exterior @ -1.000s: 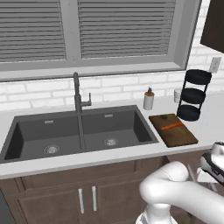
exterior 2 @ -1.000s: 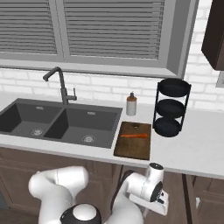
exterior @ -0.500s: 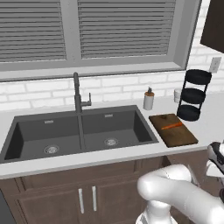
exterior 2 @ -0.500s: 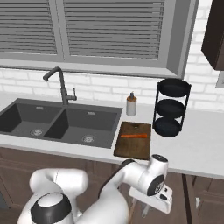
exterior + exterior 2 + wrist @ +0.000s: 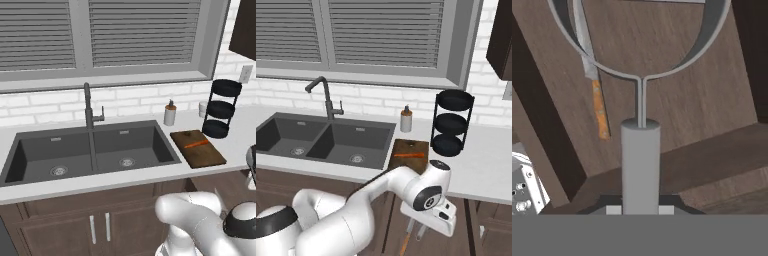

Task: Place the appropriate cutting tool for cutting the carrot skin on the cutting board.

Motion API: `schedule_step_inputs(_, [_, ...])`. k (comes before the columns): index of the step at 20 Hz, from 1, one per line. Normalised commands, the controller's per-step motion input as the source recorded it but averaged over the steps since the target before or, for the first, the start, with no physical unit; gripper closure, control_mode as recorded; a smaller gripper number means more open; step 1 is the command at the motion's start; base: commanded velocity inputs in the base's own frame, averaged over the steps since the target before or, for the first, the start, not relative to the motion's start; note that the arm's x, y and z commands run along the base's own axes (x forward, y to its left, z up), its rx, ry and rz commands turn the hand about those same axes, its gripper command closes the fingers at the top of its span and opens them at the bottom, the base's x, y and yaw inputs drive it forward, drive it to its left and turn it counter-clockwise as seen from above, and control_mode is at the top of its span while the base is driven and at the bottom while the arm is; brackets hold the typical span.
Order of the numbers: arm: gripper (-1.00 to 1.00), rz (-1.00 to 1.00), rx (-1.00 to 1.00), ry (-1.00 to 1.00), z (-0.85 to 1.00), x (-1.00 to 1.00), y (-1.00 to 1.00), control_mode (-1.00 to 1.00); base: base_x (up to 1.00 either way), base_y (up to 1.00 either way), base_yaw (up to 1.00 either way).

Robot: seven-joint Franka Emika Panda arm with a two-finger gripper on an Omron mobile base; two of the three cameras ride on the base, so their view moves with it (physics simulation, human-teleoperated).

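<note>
Fingers (image 5: 614,210) clamped on grey peeler (image 5: 640,160), lower centre of hand view; loose grip may drop it before board (image 5: 410,155).

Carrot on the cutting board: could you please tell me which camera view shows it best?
The left base view: the carrot lies in plain sight across the cutting board, with nothing in front of it. The right base view shows it too, just above the arm, which overlaps the board's near end.

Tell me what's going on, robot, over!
Gripper shut on the peeler, low below the counter edge. Knife lying beside it. Cutting board holds only the carrot. Nothing blocking it.
</note>
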Motion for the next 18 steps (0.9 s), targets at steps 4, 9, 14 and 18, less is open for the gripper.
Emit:
schedule_step_inputs(4, [1.00,-0.01,0.00,-0.04,0.92,0.11,0.13,-1.00,0.00,0.00,0.00])
schedule_step_inputs(9, [1.00,0.00,0.00,0.00,0.74,0.45,0.15,-1.00,0.00,0.00,0.00])
schedule_step_inputs(14, [1.00,0.00,0.01,0.00,0.34,0.62,0.02,-1.00,0.00,0.00,0.00])
schedule_step_inputs(18, [1.00,0.00,0.02,0.00,0.13,0.69,0.01,-1.00,0.00,0.00,0.00])
